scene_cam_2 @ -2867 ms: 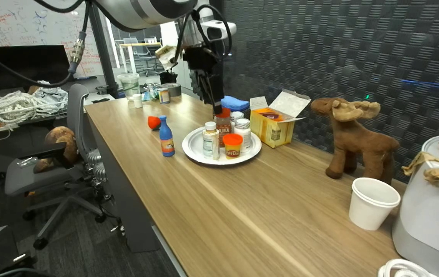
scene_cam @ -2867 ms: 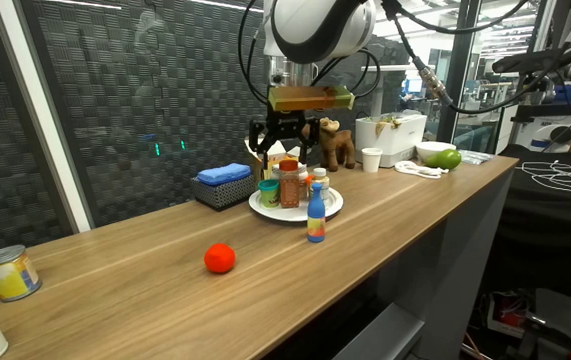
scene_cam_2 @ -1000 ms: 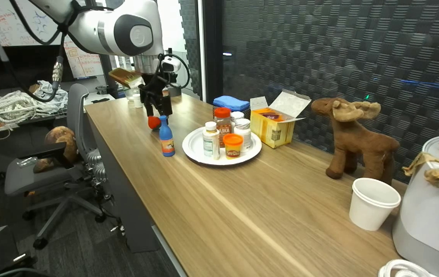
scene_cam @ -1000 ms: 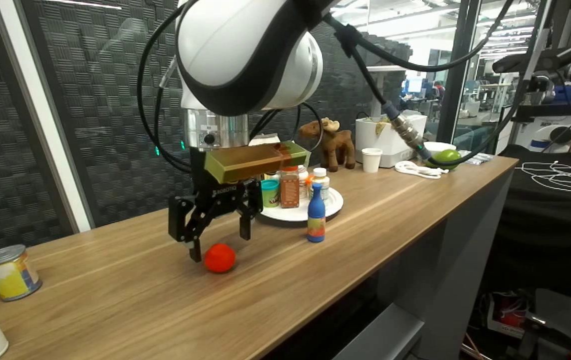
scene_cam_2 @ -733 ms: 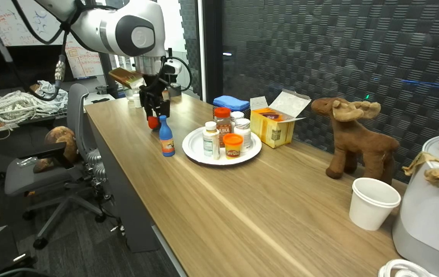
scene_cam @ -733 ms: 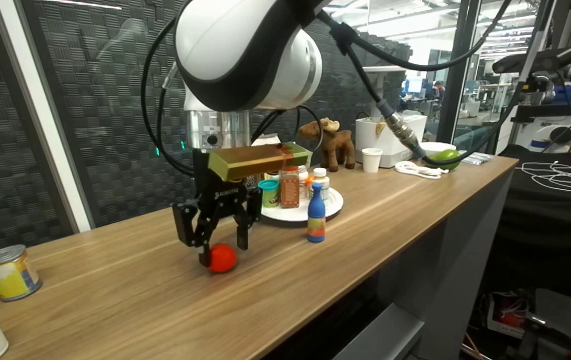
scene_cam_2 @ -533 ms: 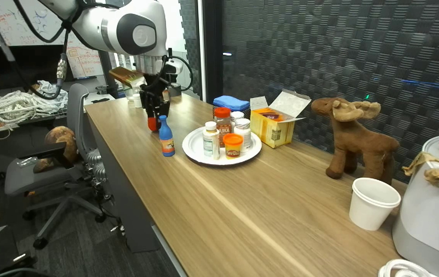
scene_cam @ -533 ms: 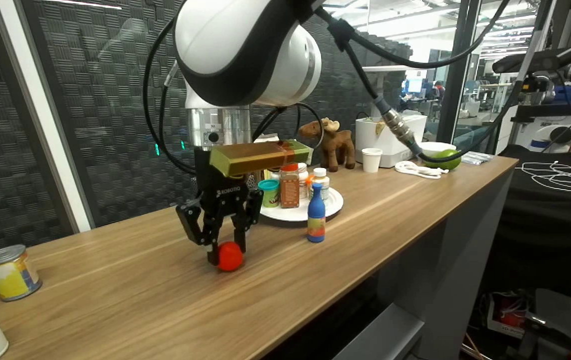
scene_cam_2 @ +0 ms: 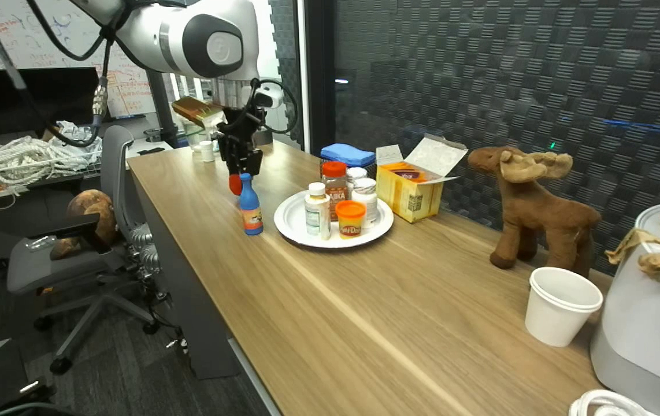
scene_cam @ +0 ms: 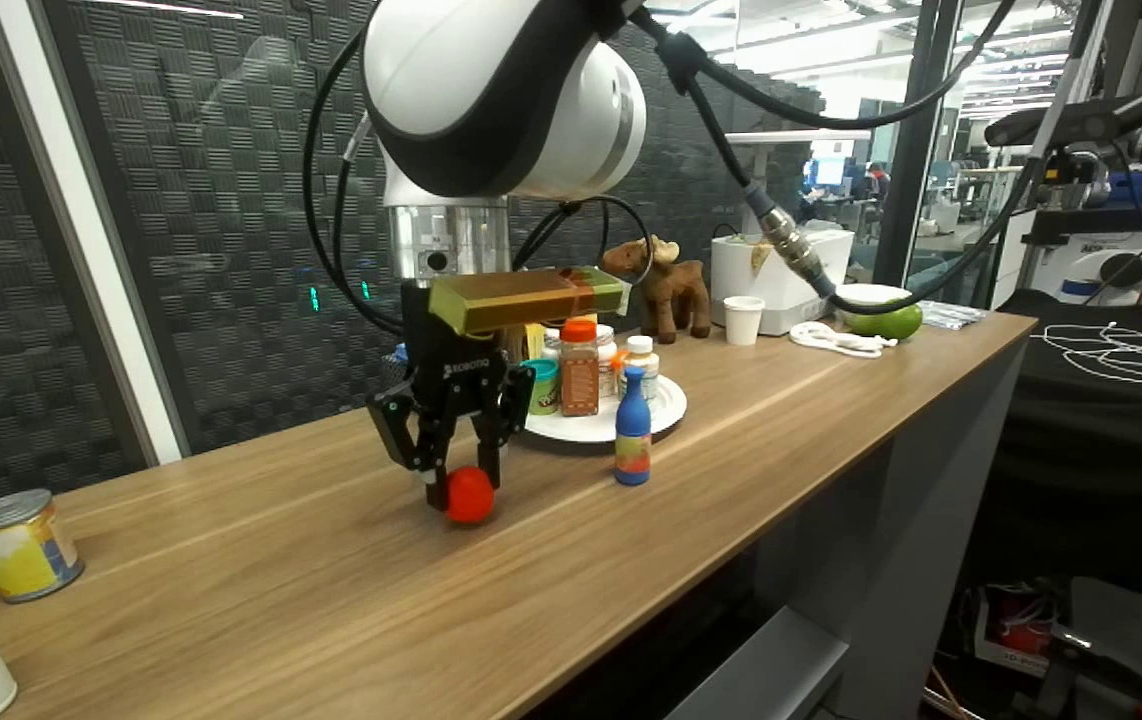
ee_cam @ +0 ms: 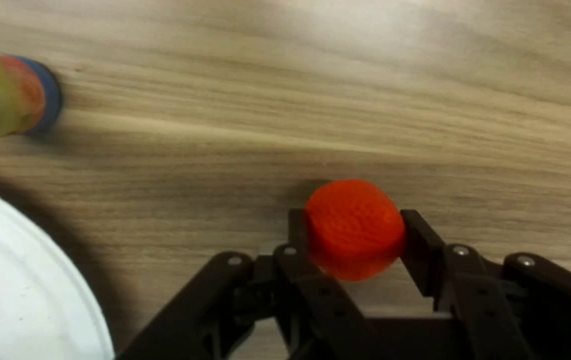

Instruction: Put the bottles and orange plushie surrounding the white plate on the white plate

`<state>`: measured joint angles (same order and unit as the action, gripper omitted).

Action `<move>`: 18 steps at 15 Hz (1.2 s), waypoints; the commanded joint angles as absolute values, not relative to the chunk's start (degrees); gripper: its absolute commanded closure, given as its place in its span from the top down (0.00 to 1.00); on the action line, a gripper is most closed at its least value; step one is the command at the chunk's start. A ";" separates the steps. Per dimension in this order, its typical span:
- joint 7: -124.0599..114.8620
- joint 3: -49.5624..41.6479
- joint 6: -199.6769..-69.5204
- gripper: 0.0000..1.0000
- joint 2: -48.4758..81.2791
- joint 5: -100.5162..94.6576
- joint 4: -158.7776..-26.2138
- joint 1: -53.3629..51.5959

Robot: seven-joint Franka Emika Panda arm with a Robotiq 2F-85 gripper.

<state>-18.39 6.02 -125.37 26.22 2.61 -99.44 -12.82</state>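
Snugly gripped, orange plushie point(ee_cam: 355, 230), between the jaws of the hand point(scene_cam: 466, 488), touching both.

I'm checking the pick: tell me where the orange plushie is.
In the wrist view, the orange plushie is right of centre, held in the gripper, with the white plate at lower left.

"robotiq" on the gripper point(scene_cam: 467, 487)

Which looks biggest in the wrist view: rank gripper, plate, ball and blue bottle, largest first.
1. Gripper, running out of the picture below.
2. Plate, judged by its visible part.
3. Ball and blue bottle: unsure; their visible parts look alike, and the left edge cuts off the blue bottle.
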 commanded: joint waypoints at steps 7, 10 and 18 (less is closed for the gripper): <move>-24.27 0.53 -127.16 0.24 24.00 -5.14 -99.05 -13.52; -27.94 -1.53 -129.23 0.24 24.62 -11.48 -98.97 -14.38; -33.07 -3.59 -129.24 0.24 24.94 -20.73 -99.31 -14.88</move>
<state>-30.94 -2.32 -128.80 25.38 -18.21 -99.21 -13.74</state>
